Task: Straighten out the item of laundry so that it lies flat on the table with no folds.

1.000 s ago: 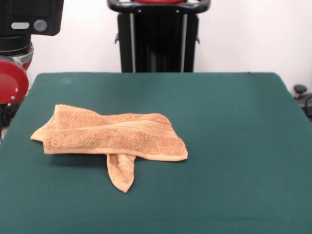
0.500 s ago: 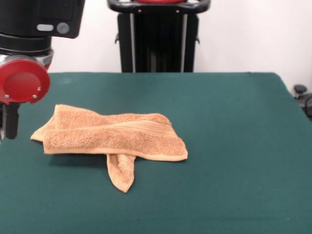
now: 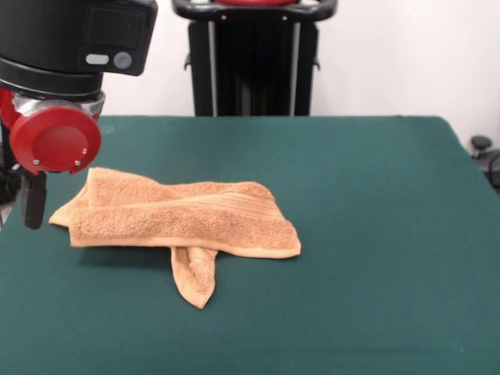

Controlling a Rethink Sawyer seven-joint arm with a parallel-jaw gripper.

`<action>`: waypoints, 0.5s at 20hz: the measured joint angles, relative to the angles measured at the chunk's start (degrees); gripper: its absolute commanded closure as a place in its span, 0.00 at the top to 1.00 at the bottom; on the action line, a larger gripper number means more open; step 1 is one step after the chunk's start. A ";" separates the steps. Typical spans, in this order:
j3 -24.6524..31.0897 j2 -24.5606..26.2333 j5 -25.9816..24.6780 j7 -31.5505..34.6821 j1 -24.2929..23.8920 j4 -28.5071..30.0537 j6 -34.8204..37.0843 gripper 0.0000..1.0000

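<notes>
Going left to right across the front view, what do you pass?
Gripper at the left edge → orange-tan towel, folded over itself → bare green table out to the right edge.

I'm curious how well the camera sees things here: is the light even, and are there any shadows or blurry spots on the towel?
Front view: the light is soft and even, with no glare on the table. The towel is sharp, its ribbed band readable, and casts a dark shadow along its near edge. The arm close to the camera looks slightly soft.
</notes>
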 measured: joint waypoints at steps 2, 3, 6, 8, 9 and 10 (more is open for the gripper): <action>0.56 -0.02 -0.09 0.00 -0.01 0.41 -0.53 0.00; 0.72 0.01 -0.15 0.00 -0.01 0.47 -0.67 0.00; 1.26 0.02 -0.32 0.00 0.00 0.69 -1.07 0.00; 1.52 0.02 -0.57 0.00 0.00 0.84 -1.33 0.00; 1.68 0.02 -0.86 0.00 -0.01 0.98 -1.56 0.00; 1.81 0.01 -1.08 0.00 -0.01 1.13 -1.74 0.00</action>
